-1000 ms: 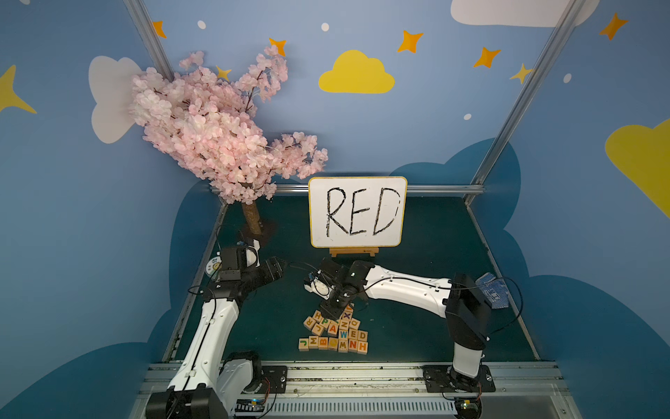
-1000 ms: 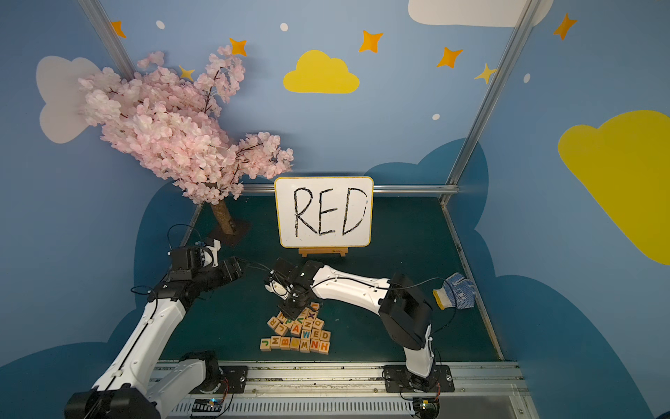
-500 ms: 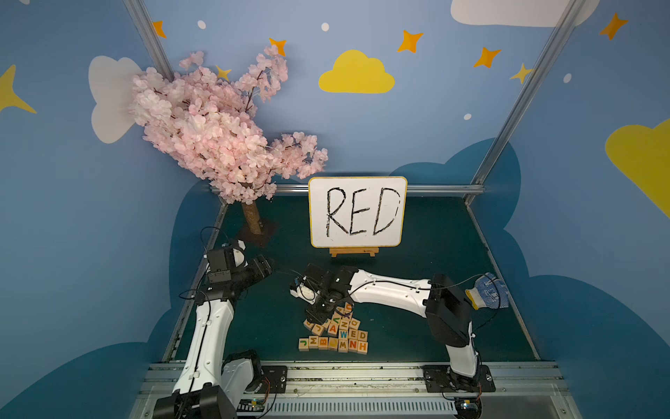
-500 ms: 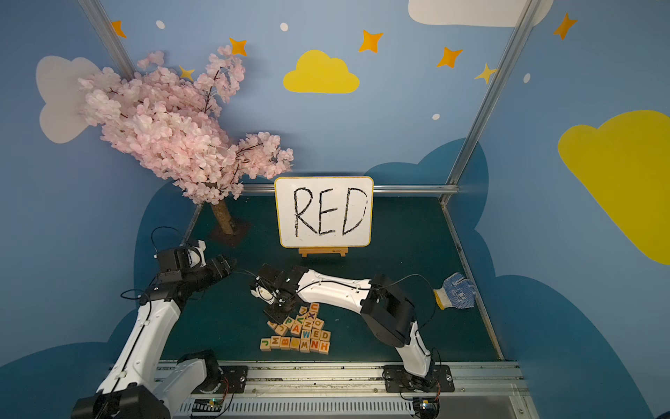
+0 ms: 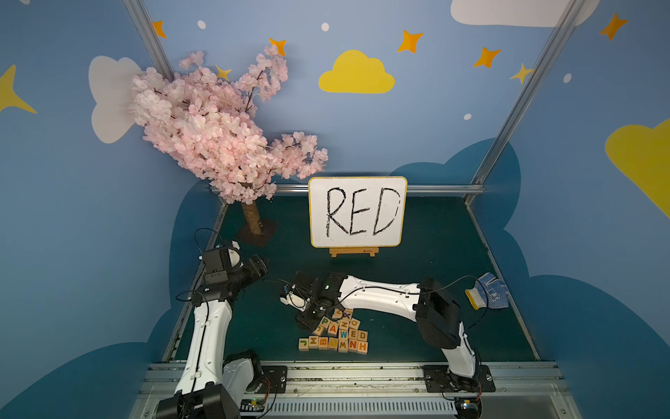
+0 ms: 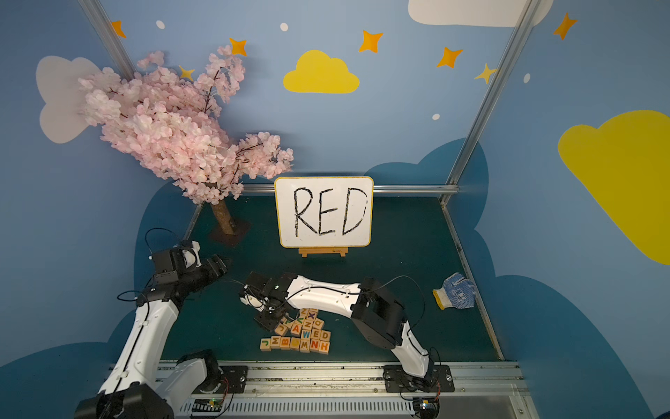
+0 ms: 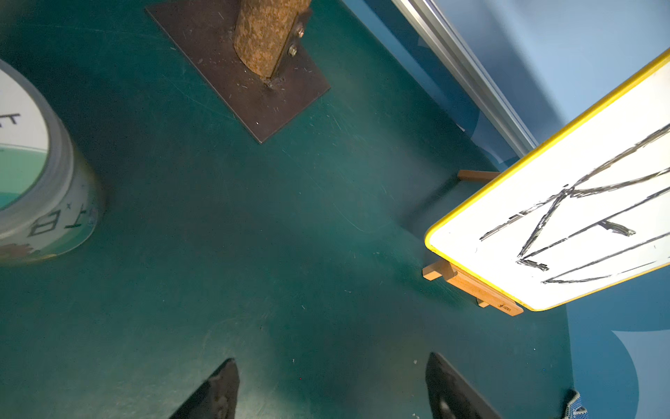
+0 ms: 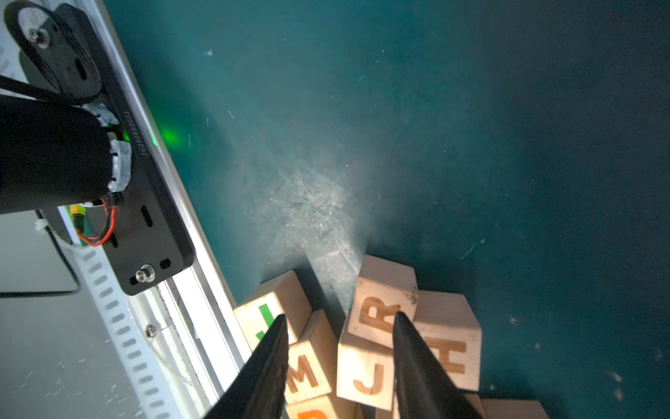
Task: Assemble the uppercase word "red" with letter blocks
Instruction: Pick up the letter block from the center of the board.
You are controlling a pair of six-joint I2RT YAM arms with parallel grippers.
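This was a staged robot-lab booth: blue walls point(image 5: 435, 138) painted with clouds point(image 5: 356, 74) and stars point(image 5: 409, 40), bare aluminium posts point(image 5: 522, 94) at the corners, a fake blossom tree point(image 5: 217, 138) bolted to a plate point(image 7: 246, 79), and a white left arm point(image 5: 206, 337) and right arm point(image 5: 380, 295) mounted on a metal rail point(image 5: 362, 375) fronting the green table point(image 5: 435, 254).

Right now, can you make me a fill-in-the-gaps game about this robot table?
The whiteboard says ____.
The tree has ____ blossoms.
Between the fingers of the right gripper, the letter block has ____ on top.
Missing words: RED, pink, R.
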